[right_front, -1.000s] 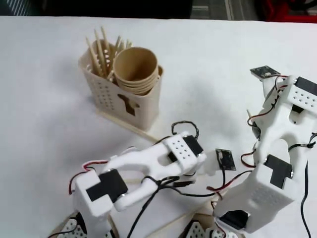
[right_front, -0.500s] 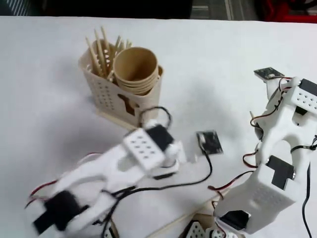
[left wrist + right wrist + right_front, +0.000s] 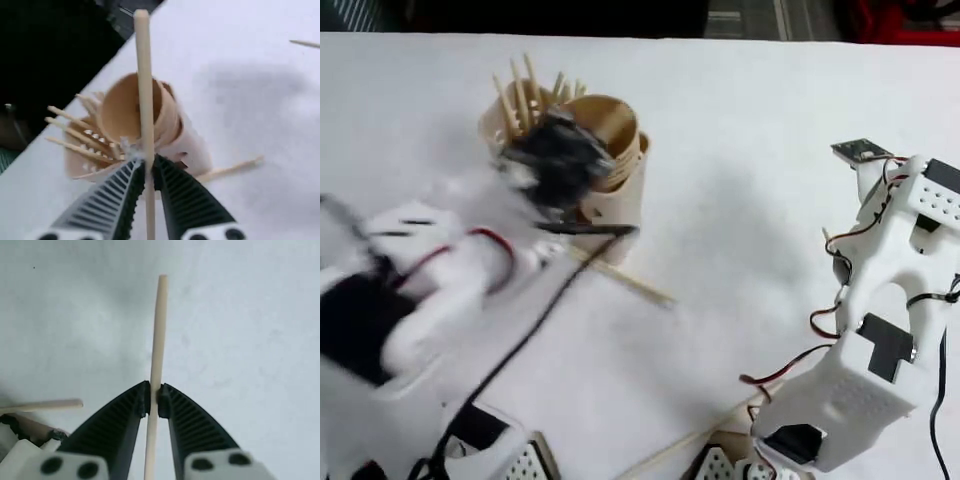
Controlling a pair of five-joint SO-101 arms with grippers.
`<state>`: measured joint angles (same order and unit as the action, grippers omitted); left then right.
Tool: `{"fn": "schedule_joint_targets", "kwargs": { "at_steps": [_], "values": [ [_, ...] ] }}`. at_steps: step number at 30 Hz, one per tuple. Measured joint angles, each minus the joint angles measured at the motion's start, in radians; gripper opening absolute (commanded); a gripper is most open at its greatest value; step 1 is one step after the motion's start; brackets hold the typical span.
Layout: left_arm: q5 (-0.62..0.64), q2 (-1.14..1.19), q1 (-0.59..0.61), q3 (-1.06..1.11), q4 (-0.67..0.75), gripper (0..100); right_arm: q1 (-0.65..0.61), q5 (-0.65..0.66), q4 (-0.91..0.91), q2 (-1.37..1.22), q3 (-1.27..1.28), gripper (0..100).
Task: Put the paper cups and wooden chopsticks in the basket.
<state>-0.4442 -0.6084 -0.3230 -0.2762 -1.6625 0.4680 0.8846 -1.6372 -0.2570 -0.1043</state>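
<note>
The cream basket (image 3: pixel 605 215) stands at the table's back left and holds stacked paper cups (image 3: pixel 610 125) and several wooden chopsticks (image 3: pixel 525 95). My left arm (image 3: pixel 450 260) is blurred right over its front. In the left wrist view my left gripper (image 3: pixel 148 165) is shut on one chopstick (image 3: pixel 144 90), held just above the cups (image 3: pixel 130 107) and basket (image 3: pixel 195 155). My right gripper (image 3: pixel 154 395) is shut on another chopstick (image 3: pixel 158 335) low over the bare table; its arm (image 3: pixel 890 300) is at the right.
One loose chopstick (image 3: pixel 625 278) lies on the table just in front of the basket, also seen from the left wrist (image 3: pixel 230 170). Another chopstick (image 3: pixel 42 406) lies near my right gripper. The white table's middle and back right are open.
My left arm swung from the table's middle up and left to the basket, carrying its chopstick. That uncovered the loose chopstick by the basket. The right arm barely moved.
</note>
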Motion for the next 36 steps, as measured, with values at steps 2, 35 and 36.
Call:
{"fn": "schedule_joint_targets", "kwargs": {
  "at_steps": [2, 35, 36],
  "values": [
    [0.0, 0.023, 0.06, -0.054, 0.048, 2, 0.0, 0.0, -0.009, 0.0, 0.0, 1.9],
    [0.377, 0.497, 0.264, -0.091, 0.678, 23, -0.002, 0.0, -0.063, 0.4, 0.21, 1.9],
    [0.391, 0.497, 0.269, -0.091, 0.671, 23, -0.002, 0.0, -0.063, 0.4, 0.21, 1.9]
  ]
}}
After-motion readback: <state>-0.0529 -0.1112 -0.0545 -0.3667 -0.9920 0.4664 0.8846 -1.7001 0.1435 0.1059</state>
